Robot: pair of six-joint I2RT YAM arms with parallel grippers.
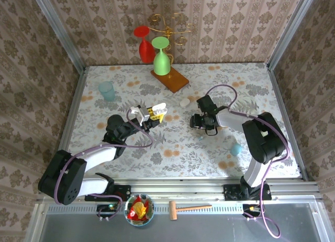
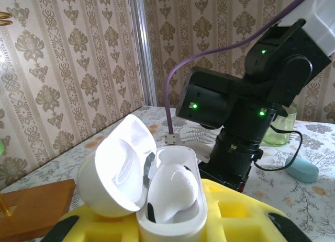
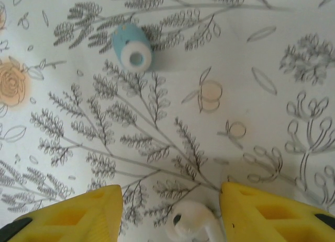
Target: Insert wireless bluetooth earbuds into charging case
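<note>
1. Clamping the open charging case (image 2: 118, 179) between its yellow fingers, the left gripper (image 1: 155, 112) sits over the middle of the table (image 1: 246, 85), slightly toward the left edge.
2. The case's lid is hinged back. One earbud (image 2: 175, 192) sits in the body, its rounded white head rising above the rim.
3. The right gripper (image 3: 170, 200) is right of the table's centre and points down at the flowered cloth. Its yellow fingers stand apart and hold nothing.
4. A second earbud (image 3: 191, 225) lies on the table between those fingers, just beside one of them. Whether it touches that finger cannot be told.
5. A small blue cylinder (image 3: 132, 47) with a white, holed end lies on its side a short way from that earbud, toward the table's near side.
6. A white rounded case (image 1: 184, 102) lies on the table between the two grippers, a little farther back.
7. A teal cup (image 1: 107, 90) stands near the left edge, toward the far side.
8. By the far edge, a red glass (image 1: 145, 46) and a green glass (image 1: 161, 59) hang upside down. The green one hangs from a gold rack, above its wooden base (image 1: 175, 80).
</note>
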